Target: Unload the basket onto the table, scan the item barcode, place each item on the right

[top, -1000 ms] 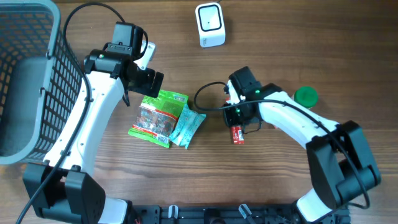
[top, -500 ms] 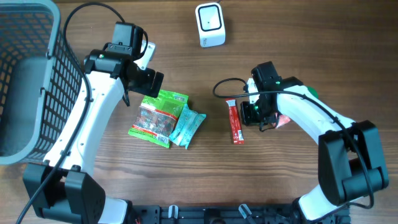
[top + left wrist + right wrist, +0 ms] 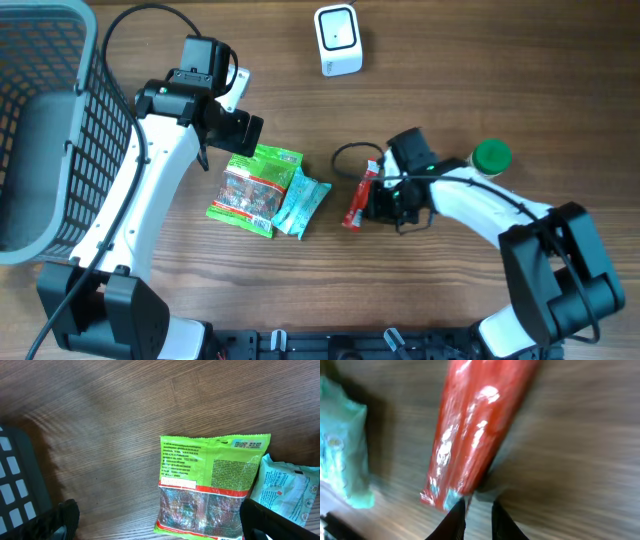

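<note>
Red stick packet [image 3: 357,197] lies just at 9 o'clock of the right fingers [image 3: 454,520], long axis 1-to-7; these nearly clenched, grip impossible to tell; left fingers [image 3: 280,522] released, farther off.

Legible text: none confirmed.
Green packet [image 3: 210,485], left wrist view: block of fine print on the upper left, a second block on the upper right, a small stamped line near the top edge; all too small to read.
Teal packet [image 3: 287,492]: small print, unreadable.
Red stick packet [image 3: 475,430]: blurred, glare only.
White scanner [image 3: 338,38]: no readable marking.
</note>
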You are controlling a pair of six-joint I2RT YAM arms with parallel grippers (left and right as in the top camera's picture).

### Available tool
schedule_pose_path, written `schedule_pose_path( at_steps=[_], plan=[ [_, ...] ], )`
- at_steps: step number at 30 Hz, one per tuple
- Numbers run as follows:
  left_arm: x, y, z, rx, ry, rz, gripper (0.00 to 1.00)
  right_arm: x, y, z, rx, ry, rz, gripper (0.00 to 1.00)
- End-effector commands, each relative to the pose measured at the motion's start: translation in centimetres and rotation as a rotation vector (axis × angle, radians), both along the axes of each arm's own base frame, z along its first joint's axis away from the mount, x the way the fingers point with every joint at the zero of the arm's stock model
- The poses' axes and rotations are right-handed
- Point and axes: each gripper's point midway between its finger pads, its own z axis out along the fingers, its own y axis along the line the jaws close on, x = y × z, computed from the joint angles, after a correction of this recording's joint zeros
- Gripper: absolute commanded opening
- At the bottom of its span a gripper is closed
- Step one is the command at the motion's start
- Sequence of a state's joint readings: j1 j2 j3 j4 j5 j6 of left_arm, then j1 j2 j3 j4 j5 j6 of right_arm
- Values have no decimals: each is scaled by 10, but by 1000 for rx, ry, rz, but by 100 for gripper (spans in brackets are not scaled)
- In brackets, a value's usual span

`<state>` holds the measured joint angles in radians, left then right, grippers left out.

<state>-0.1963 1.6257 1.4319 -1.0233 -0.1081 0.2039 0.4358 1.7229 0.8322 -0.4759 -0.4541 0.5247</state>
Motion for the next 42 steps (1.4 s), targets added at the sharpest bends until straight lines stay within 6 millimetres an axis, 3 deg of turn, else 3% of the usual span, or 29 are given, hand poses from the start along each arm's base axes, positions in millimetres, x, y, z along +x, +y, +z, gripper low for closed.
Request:
schedule_pose_path(
  at_steps=[1,4,7,8,12,16,20,22,25,27,34,38,42],
  plan=[
    [3,0,5,8,-18,-8,100,-11,11,-1,12,45,16,22],
    [3,0,5,8,-18,-8,100,6,12,31,18,32,19,24],
    [3,0,5,8,-18,-8,100,38,25,70,52,-90,31,23],
    [3,0,5,8,-18,-8,100,58,28,80,51,-175,19,20],
    [3,0,5,8,-18,-7,100,97,6,72,-109,-333,-66,8],
    [3,0,5,8,-18,-8,100,115,5,57,-143,-374,-87,5],
    [3,0,5,8,-18,-7,100,127,11,27,-146,-372,-85,4],
    [3,0,5,8,-18,-8,100,130,5,15,-193,-374,-87,4],
    [3,0,5,8,-18,-7,100,128,-15,11,-294,-372,-109,4],
    [3,0,5,8,-18,-8,100,116,-26,7,-341,-321,-104,4],
    [3,0,5,8,-18,-8,100,47,-59,-8,-482,-48,-8,5],
    [3,0,5,8,-18,-8,100,14,-49,3,-404,97,107,11],
    [3,0,5,8,-18,-8,100,27,-33,35,-346,77,173,11]
  ],
)
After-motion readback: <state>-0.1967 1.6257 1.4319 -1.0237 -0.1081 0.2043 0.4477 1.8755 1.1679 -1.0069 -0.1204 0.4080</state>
